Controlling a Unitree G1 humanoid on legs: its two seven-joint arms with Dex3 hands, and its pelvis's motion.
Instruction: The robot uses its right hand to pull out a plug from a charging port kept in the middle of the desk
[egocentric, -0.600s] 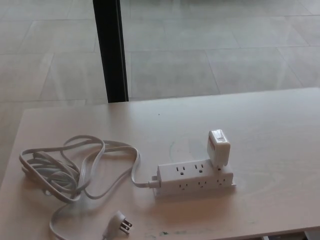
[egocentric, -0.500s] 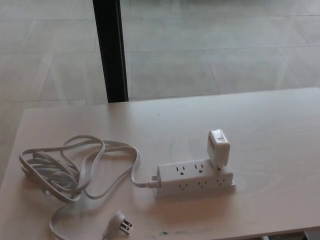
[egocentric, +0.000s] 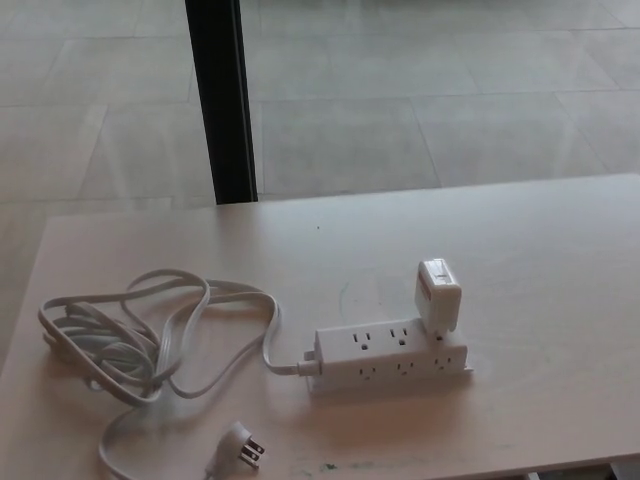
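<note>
Neither robot hand is showing yet, so fingers unknown; the white plug adapter (egocentric: 437, 295) sits upright in the power strip's (egocentric: 390, 358) right end near the desk's (egocentric: 560, 260) front edge, looks light, rigid, smooth, so I'd pinch its flat sides.

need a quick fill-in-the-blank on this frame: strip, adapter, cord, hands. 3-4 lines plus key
1. The white adapter is plugged into the ____ end of the power strip.
2. The strip's own plug lies ____ on the desk.
3. The coiled cord lies to the strip's ____.
4. Robot hands in view: ____.

Missing words: right; unplugged; left; none
</note>
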